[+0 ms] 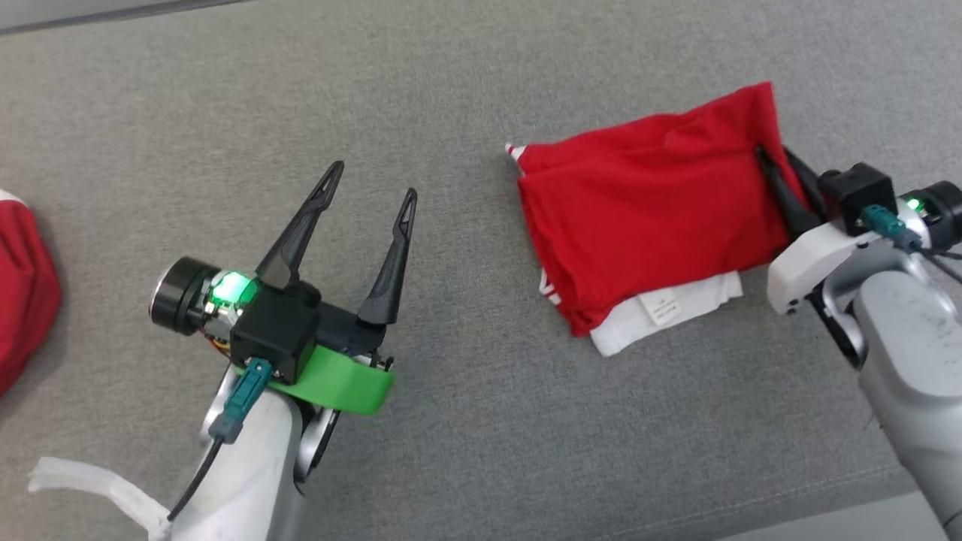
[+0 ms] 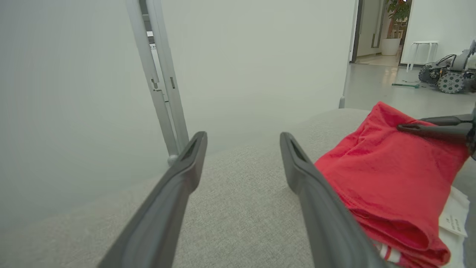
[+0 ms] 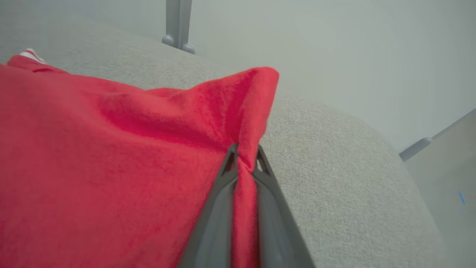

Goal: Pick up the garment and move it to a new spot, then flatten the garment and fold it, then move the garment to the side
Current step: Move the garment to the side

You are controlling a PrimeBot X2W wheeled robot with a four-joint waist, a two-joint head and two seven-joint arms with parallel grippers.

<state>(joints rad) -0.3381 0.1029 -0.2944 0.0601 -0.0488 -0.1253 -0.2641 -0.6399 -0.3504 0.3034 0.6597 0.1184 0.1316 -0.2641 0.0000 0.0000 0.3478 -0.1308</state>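
Observation:
The garment (image 1: 646,210) is red with a white inner layer and label, folded into a rough rectangle on the grey fabric surface, right of centre. My right gripper (image 1: 766,161) is shut on the garment's right edge; the right wrist view has red cloth (image 3: 111,167) pinched between the two dark fingers (image 3: 219,208), with a corner raised into a peak. My left gripper (image 1: 372,180) stands open over bare surface to the garment's left, holding nothing. In the left wrist view the garment (image 2: 386,178) lies to the right of my open fingers (image 2: 316,193).
Another red cloth (image 1: 22,293) lies at the left edge of the head view. A strip of white material (image 1: 98,485) shows at the lower left. A pale wall with a grey upright post (image 2: 160,74) rises behind the surface. A wheeled machine (image 2: 448,72) stands on the floor beyond.

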